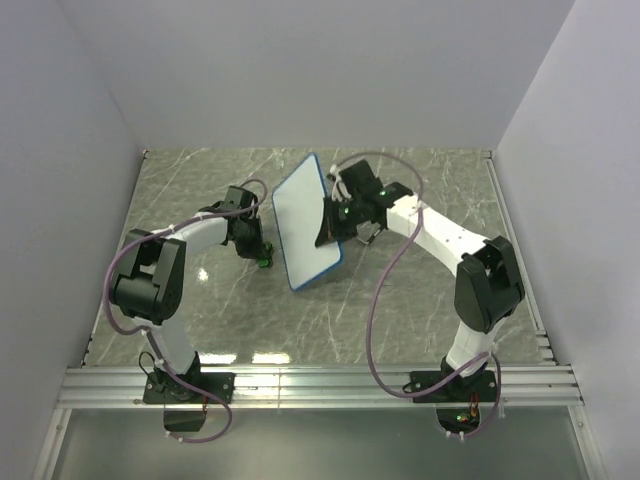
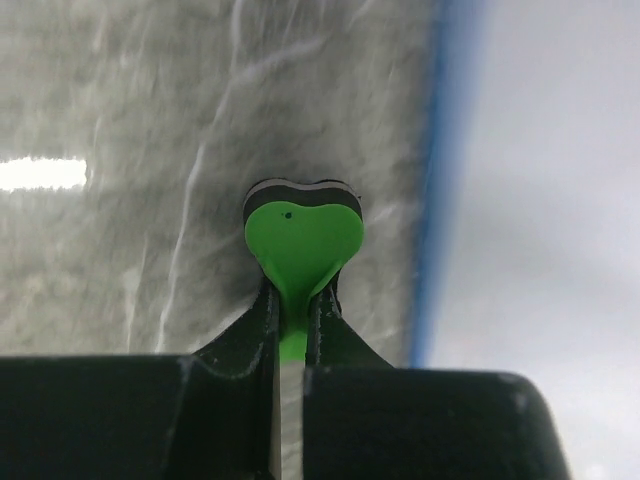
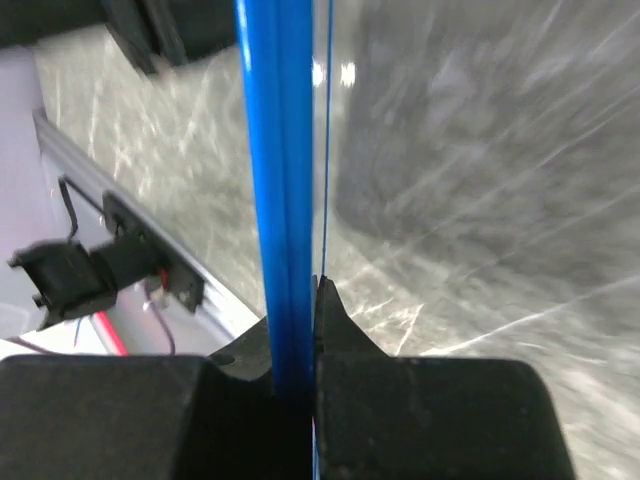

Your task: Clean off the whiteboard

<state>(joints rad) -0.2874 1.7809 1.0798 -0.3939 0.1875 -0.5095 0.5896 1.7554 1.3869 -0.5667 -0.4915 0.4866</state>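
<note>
Above the middle of the grey marbled tabletop, the small rectangular whiteboard with a blue rounded-corner frame stands steeply tilted, its plain pale face turned toward the left arm. Its long sides run from the far centre of the table down toward the near side, leaning slightly to the right. Whether its lower corner touches the surface cannot be told from the overhead view.

The right gripper holds the board at its right long edge. In the right wrist view the black fingers are pressed tight against the blue frame, which runs straight up between them as a narrow bright strip. To the left in that view a silver aluminium rail crosses the near edge of the table.

The left gripper sits low just beside the board's left edge, its claw pinched together on a small green-and-black eraser. In the left wrist view the eraser shows as a green heart-shaped pad backed by a black layer, sticking out beyond the fingertips over the marbled surface. A band of table lies between the eraser and the blurred blue frame to its right, so the two are close but apart.
</note>
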